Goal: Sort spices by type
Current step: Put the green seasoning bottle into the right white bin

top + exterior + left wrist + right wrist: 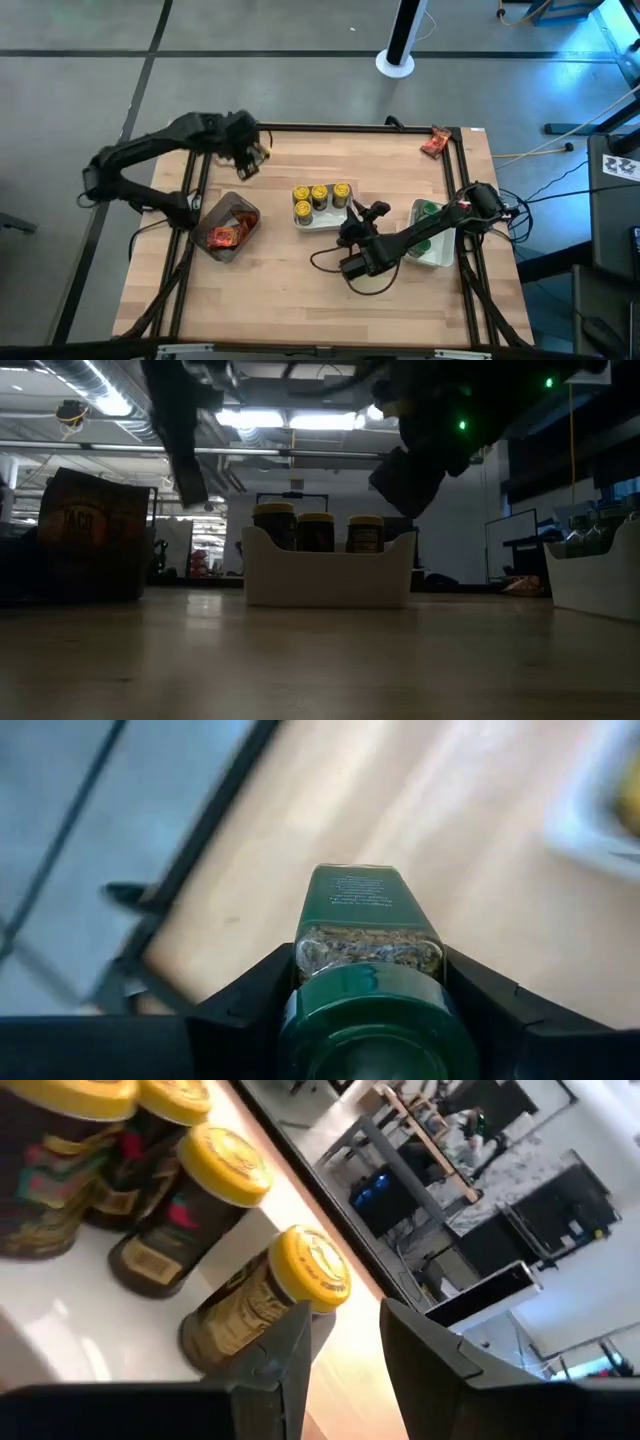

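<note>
My left gripper [252,152] hangs over the table's far left part, shut on a green-lidded spice jar [368,925]. My right gripper [345,1345] is open, just right of a white tray [322,219]. That tray holds several yellow-lidded jars [319,193], which also show upright in the low view [315,530]. One yellow-lidded jar [268,1298] stands in the tray beside my right gripper's finger [285,1355]. A second white tray [437,250] on the right holds green-lidded jars [428,210]. Red-orange packets [225,235] lie in the grey bin [243,215]. My left gripper pinches the green-lidded jar between its two fingers [255,995], at the neck just under the lid [365,1005]. The jar's body points away past the fingertips, and it is lifted clear of the table. My right gripper: one finger stands right beside the upright yellow-lidded jar; whether it touches, I cannot tell.
One red-orange packet [435,143] lies at the table's far right corner. A dark cable [335,262] loops on the wood near my right arm. Bare wood spreads over the near half [290,300] and between the bin and the far edge.
</note>
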`<action>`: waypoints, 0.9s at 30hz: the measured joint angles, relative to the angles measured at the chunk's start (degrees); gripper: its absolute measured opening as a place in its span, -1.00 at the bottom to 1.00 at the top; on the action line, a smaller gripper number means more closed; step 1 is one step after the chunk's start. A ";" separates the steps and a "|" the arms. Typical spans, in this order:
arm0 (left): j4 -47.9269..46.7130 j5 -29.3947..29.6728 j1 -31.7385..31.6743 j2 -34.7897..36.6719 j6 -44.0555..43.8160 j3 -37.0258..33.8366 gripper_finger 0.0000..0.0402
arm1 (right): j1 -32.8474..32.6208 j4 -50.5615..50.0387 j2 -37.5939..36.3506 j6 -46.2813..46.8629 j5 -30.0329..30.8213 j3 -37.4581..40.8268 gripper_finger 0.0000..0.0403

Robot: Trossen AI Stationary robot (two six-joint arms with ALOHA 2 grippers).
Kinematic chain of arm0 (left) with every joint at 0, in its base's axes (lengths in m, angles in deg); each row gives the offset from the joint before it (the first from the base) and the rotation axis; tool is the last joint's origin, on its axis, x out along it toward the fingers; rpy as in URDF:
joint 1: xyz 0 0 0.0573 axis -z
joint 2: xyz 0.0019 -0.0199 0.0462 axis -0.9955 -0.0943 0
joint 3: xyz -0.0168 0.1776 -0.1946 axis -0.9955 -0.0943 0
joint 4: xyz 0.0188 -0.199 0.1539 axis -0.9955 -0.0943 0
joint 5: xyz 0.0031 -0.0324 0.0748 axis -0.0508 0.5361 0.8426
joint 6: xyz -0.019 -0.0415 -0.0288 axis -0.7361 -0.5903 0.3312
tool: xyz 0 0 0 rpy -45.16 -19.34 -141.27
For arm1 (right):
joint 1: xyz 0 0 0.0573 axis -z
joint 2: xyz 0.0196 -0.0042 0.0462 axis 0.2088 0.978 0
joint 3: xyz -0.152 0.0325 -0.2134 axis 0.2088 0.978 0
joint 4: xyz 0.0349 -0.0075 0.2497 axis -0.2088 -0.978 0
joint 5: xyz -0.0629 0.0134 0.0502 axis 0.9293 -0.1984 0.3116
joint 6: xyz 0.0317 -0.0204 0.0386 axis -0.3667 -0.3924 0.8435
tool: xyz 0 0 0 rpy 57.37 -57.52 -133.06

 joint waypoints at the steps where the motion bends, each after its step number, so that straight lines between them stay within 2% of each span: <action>1: -0.45 -0.87 2.72 1.20 -1.67 0.00 -0.08 | -0.50 -0.56 0.00 -0.56 0.08 -0.78 -0.40; 5: -0.67 -3.01 13.90 4.17 -9.61 0.00 -0.08 | -3.98 -5.60 0.00 -1.38 1.53 -5.32 -0.40; 9: -0.58 -3.21 25.21 4.43 -17.07 0.00 -0.08 | -7.94 -10.32 -0.02 -1.43 -0.63 -10.42 -0.40; 11: 0.31 -5.52 30.74 3.82 -20.27 0.00 -0.08 | -9.93 -11.15 -0.02 -1.45 -2.26 -12.24 -0.40; 17: 9.64 -7.80 45.26 0.80 -27.46 0.00 -0.08 | -15.39 -11.29 -0.02 0.02 -6.61 -15.38 -0.40; 22: 15.58 -7.04 52.60 -4.08 -30.55 0.04 -0.08 | -18.79 -10.86 -0.02 5.21 -7.25 -15.38 -0.40; 27: 20.35 -6.40 55.70 -11.56 -30.00 0.04 -0.08 | -20.67 -10.40 -0.02 8.99 -7.99 -15.38 -0.40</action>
